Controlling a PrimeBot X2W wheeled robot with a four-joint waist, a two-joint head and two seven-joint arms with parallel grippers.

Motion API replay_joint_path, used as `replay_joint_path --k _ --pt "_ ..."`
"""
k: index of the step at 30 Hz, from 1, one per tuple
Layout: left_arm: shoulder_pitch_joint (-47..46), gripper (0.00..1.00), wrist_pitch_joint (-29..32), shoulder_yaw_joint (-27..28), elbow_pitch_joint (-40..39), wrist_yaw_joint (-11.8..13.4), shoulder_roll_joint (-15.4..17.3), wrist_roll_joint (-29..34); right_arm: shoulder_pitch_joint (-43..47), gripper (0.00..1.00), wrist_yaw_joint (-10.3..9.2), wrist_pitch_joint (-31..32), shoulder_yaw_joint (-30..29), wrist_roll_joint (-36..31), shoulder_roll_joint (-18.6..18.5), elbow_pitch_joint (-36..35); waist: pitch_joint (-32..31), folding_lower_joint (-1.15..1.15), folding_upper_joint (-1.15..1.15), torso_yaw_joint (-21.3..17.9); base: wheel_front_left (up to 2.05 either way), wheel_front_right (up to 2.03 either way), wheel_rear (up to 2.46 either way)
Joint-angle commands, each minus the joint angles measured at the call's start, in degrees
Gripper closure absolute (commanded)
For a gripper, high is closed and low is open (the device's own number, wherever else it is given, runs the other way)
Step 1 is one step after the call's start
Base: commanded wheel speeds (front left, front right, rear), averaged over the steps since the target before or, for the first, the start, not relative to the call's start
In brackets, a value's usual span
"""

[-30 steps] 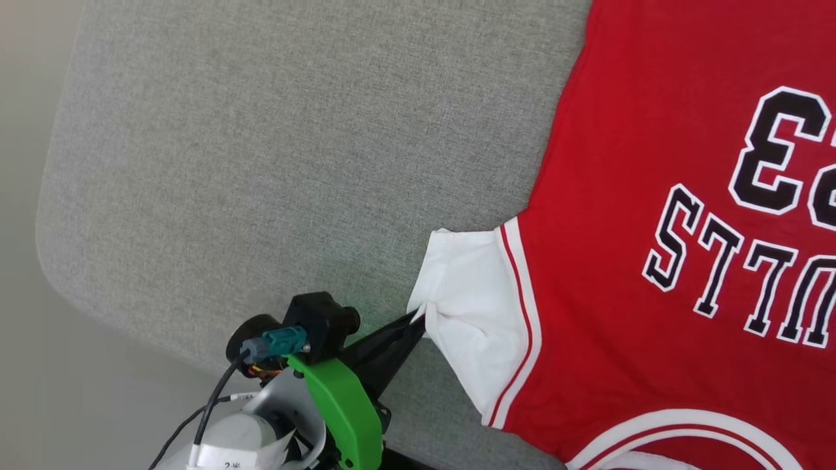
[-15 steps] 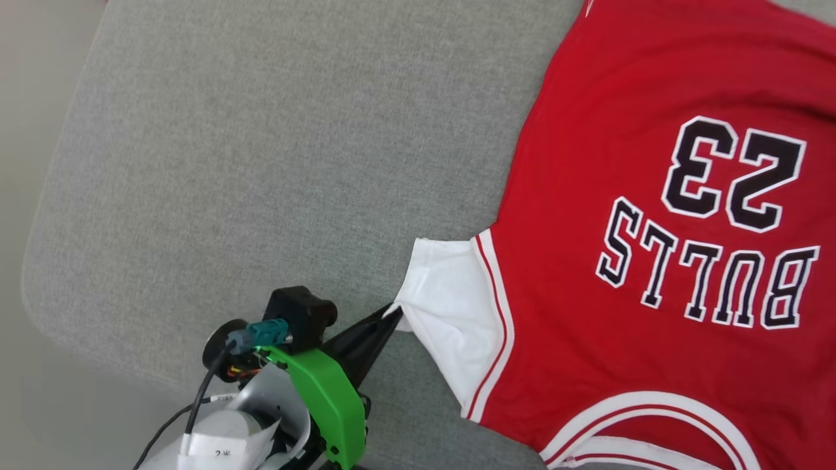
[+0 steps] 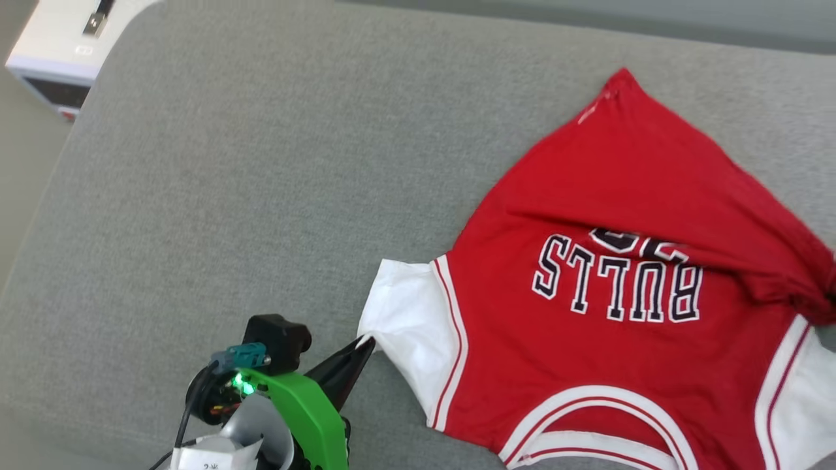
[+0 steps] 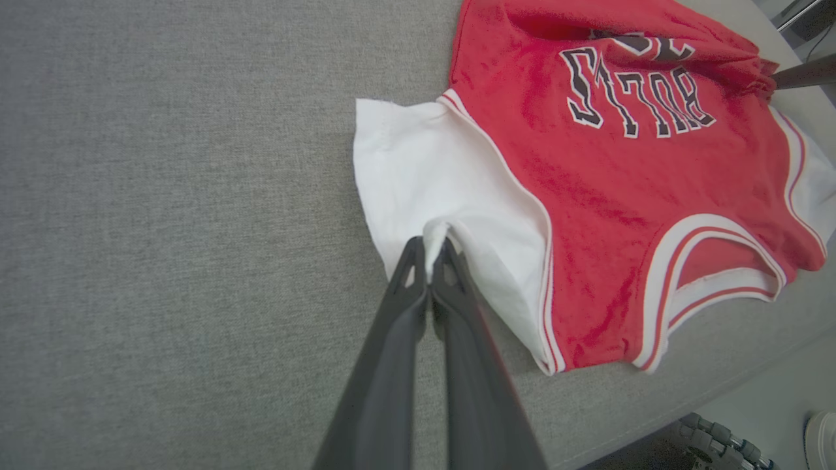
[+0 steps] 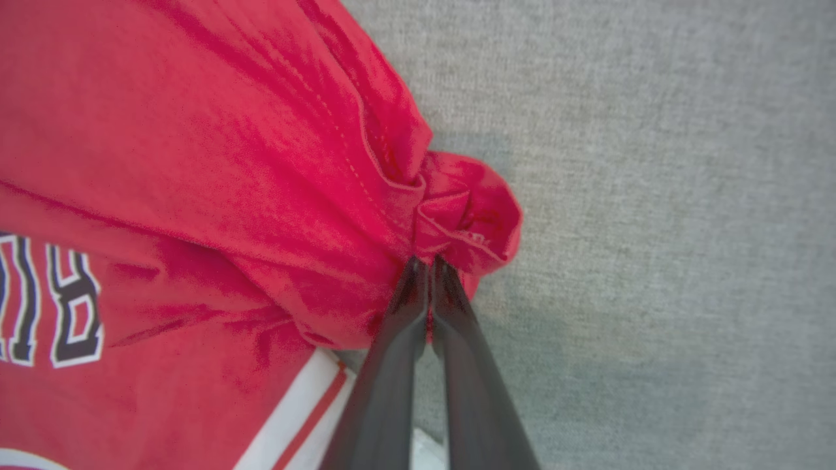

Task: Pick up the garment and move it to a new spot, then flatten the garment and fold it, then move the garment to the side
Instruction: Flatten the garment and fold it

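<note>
The garment point(image 3: 588, 365), red with white sleeves and "BULLS" lettering, lies on the grey padded surface point(image 3: 228, 196). Its red lower part is folded back over the chest number. My left gripper point(image 3: 367, 342) is shut on the edge of the white sleeve point(image 4: 418, 170); the left wrist view has the cloth pinched between my left gripper's point(image 4: 431, 251) tips. My right gripper point(image 5: 426, 264) is shut on a bunched red hem corner point(image 5: 467, 209) of the garment point(image 5: 228, 163). Its dark fingers point(image 4: 800, 73) enter the left wrist view at the garment's point(image 4: 607, 196) far side.
A white box-like device point(image 3: 59, 52) stands beyond the surface's far left corner. The surface's rounded left edge point(image 3: 32, 228) drops to pale floor. The near edge point(image 4: 653, 418) runs just below the collar, with wheeled hardware point(image 4: 718, 437) on the floor beneath.
The camera has shifted, showing more of the surface. The red lower part has been drawn over the number 23, which was fully visible before. Left gripper still pinches the sleeve.
</note>
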Motion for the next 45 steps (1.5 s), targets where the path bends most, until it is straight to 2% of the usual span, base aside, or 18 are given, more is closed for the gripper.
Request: replay_joint_path --k 1,13,22,23,24,29,36,40,45 --pt "1.02 1.00 -0.57 0.29 0.59 0.45 0.27 -0.69 3.72 1.00 -0.05 -0.29 -0.02 0.62 0.18 -0.34 -5.31 0.00 0.00 -4.37 0.00 0.00 0.00" --pt "4.44 1.00 -3.20 1.37 2.21 1.97 -0.80 -2.81 22.44 1.00 -0.05 -1.15 -5.46 3.07 2.73 -8.88 -9.34 0.00 0.00 -6.90 0.00 0.00 0.00" --pt "4.16 1.00 -4.25 1.23 3.18 2.06 -2.11 -2.86 28.36 1.00 -0.05 -0.93 -7.41 2.12 5.95 -12.03 -9.08 0.00 0.00 -7.29 0.00 0.00 0.00" --pt "3.76 1.00 -4.44 1.22 3.39 1.97 -2.30 -2.75 28.28 0.85 -0.05 -0.64 -7.57 1.81 6.26 -12.47 -8.91 0.00 0.00 -7.30 0.00 0.00 0.00" --pt "3.61 1.00 -4.51 1.24 3.40 1.97 -2.34 -2.70 27.94 0.00 -0.05 -0.87 -7.72 1.77 6.31 -12.86 -8.84 0.00 0.00 -7.33 0.00 0.00 0.00" --pt "3.10 1.00 -4.53 1.23 2.93 1.96 -2.19 -2.41 26.03 0.00 -0.05 1.20 -7.60 2.80 5.22 -15.95 -8.58 0.00 0.00 -7.26 0.00 0.00 0.00" --pt "2.27 1.00 -4.39 1.12 0.65 2.41 -1.78 -1.45 20.52 0.00 -0.05 8.19 -7.17 4.33 2.21 -25.82 -6.94 0.00 0.00 -5.69 0.00 0.00 0.00" --pt "1.19 1.00 -4.10 0.94 -1.29 2.64 -1.84 -0.70 14.74 0.00 -0.05 12.23 -5.66 3.47 2.62 -30.31 -4.51 0.00 0.00 -4.26 0.00 0.00 0.00" --pt "-0.75 1.00 -3.81 0.54 -2.83 2.29 -2.26 0.26 5.95 0.00 -0.05 16.30 -2.60 0.98 3.81 -30.08 -0.81 0.00 0.00 -1.86 0.00 0.00 0.00"
